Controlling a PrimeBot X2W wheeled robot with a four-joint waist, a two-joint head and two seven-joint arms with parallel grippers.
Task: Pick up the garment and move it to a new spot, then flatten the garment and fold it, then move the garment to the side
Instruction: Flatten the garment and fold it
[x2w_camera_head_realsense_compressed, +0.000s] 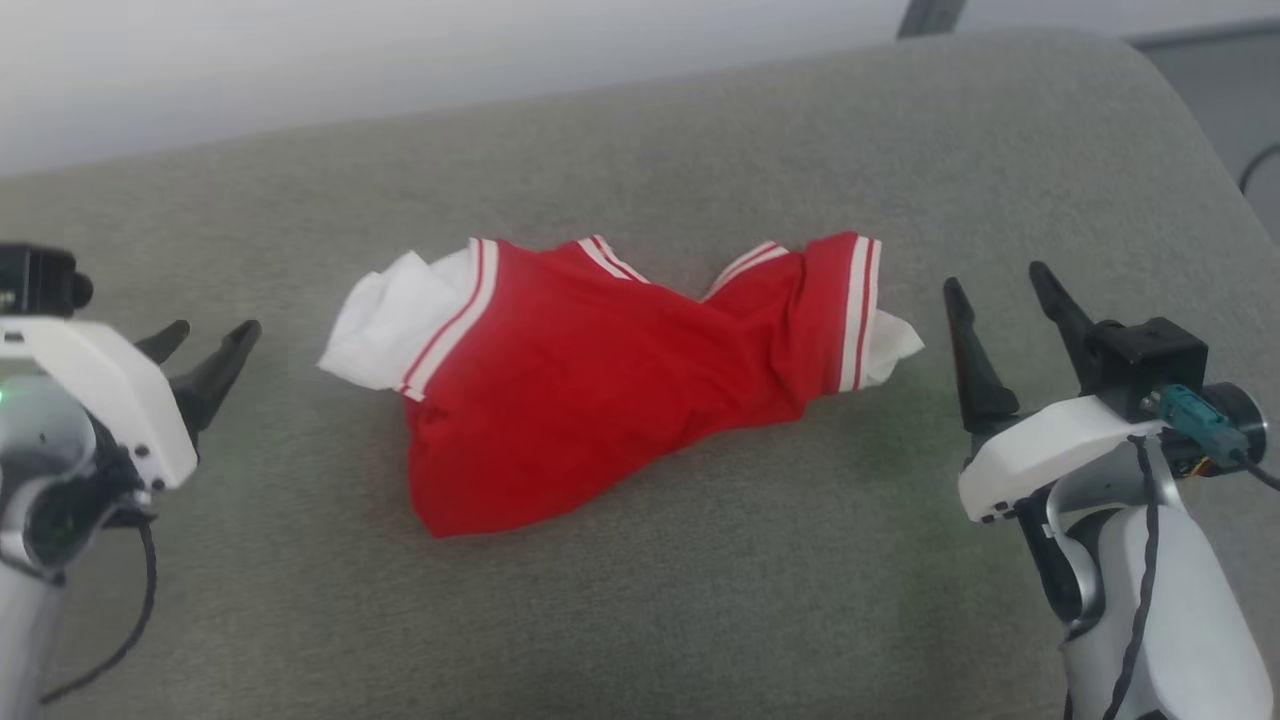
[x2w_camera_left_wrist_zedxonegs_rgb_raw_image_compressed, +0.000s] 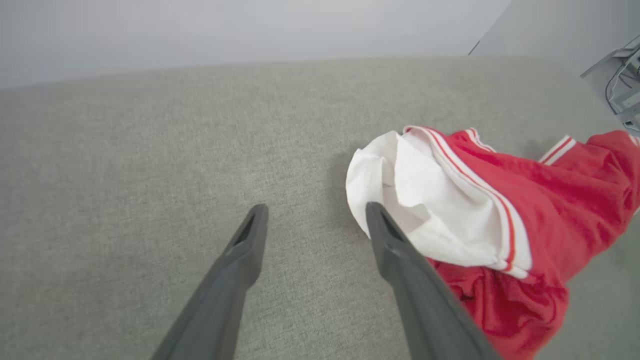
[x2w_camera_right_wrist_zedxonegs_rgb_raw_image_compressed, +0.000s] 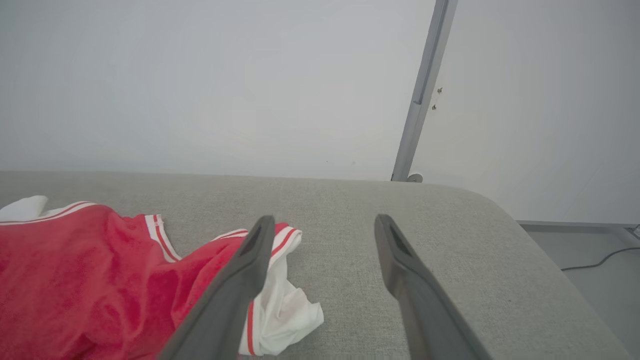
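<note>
Garment (x2w_camera_head_realsense_compressed: 600, 400) lay crumpled on the grey upholstered surface (x2w_camera_head_realsense_compressed: 700, 620), about midway between the two grippers. It was bunched into a wide red heap, with its lower red edge reaching toward the near side and a little to the left. No lettering could be made out among the folds. A white sleeve (x2w_camera_head_realsense_compressed: 385, 320) stuck out at the left end and a smaller bit of white sleeve (x2w_camera_head_realsense_compressed: 895, 345) at the right end. White-and-red striped trim ran where each sleeve met the red body and at the two collar edges on the far side.

The left gripper (x2w_camera_head_realsense_compressed: 212, 335) was to the left of the garment, apart from it, its fingers spread with nothing between them. In the left wrist view this gripper (x2w_camera_left_wrist_zedxonegs_rgb_raw_image_compressed: 316, 207) stood over bare grey fabric, and the garment (x2w_camera_left_wrist_zedxonegs_rgb_raw_image_compressed: 550, 200) lay just to its right.

The right gripper (x2w_camera_head_realsense_compressed: 996, 278) was just to the right of the garment's right sleeve, its two dark fingers likewise spread and empty. In the right wrist view that gripper (x2w_camera_right_wrist_zedxonegs_rgb_raw_image_compressed: 324, 218) pointed over bare cushion, with the garment (x2w_camera_right_wrist_zedxonegs_rgb_raw_image_compressed: 75, 275) to its left. One finger overlapped the sleeve in that view but did not touch the cloth.

Beyond the far edge stood a pale wall (x2w_camera_right_wrist_zedxonegs_rgb_raw_image_compressed: 200, 90) and a slim grey post (x2w_camera_right_wrist_zedxonegs_rgb_raw_image_compressed: 422, 100).
</note>
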